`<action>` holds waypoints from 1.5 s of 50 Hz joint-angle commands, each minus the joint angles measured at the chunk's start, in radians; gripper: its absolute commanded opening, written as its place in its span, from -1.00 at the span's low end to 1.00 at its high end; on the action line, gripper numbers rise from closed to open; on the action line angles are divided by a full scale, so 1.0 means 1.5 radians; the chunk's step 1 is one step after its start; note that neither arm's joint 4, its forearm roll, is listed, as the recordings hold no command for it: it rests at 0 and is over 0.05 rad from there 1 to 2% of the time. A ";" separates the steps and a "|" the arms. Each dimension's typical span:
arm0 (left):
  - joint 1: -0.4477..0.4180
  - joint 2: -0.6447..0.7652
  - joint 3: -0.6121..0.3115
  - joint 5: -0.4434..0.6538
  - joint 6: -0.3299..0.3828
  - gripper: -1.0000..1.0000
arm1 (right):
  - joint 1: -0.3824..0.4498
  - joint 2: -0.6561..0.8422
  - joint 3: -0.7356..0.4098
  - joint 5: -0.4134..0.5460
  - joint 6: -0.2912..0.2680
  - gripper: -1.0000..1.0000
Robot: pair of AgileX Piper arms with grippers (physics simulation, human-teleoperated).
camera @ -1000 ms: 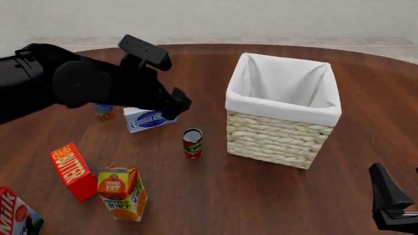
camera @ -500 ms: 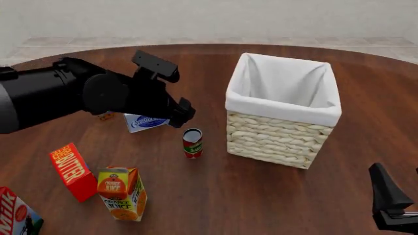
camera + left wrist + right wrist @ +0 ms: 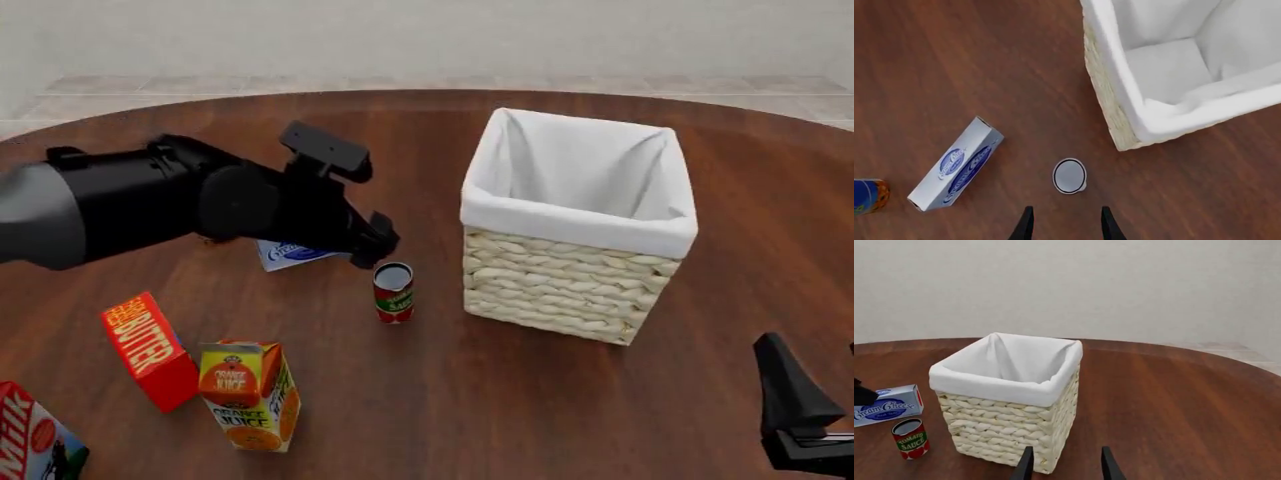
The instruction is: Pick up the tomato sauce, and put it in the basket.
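The tomato sauce (image 3: 392,291) stands upright on the round dark wooden surface (image 3: 561,400), just beside the near left corner of the basket (image 3: 577,225) but not touching it. The left hand (image 3: 375,243) hangs above and just behind the can, reaching in from the left on its bulky black arm. From the front its fingers are lost against the arm's own dark bulk, so that view says little about them. The left wrist view settles it: two black fingertips (image 3: 1025,226) stand well apart with nothing between them, and the can's grey metal top (image 3: 1069,175) lies just ahead of the gap.

That same wrist view looks straight down into the basket's white cloth lining (image 3: 1167,65) and shows it holding nothing. It also takes in the cream cheese box (image 3: 955,165) lying flat on the wood and, at the frame's edge, a blue and orange can (image 3: 867,196) (in the front view the arm hides that can and most of the box).

The right hand (image 3: 1063,464) sits low at the near right of the surface, its fingers spread with nothing held. Its camera gives the side-on picture: the can's red and green label, the woven straw wall of the basket, the words on the cream cheese box.

Only the front view catches the near left corner, where a red butter carton (image 3: 148,350), an orange juice carton (image 3: 248,395) and a milk carton (image 3: 34,440) stand well apart from the can.
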 commanded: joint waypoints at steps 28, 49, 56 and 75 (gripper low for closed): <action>-0.001 0.079 -0.011 -0.044 -0.030 1.00 | 0.000 0.000 0.000 0.000 0.000 1.00; -0.003 0.109 -0.023 -0.056 -0.047 1.00 | 0.000 0.000 0.000 0.000 0.000 1.00; -0.001 0.126 -0.019 -0.068 -0.043 1.00 | 0.000 0.000 0.000 0.000 0.000 1.00; 0.006 0.168 -0.030 -0.086 -0.046 1.00 | 0.000 0.000 0.000 0.000 0.000 1.00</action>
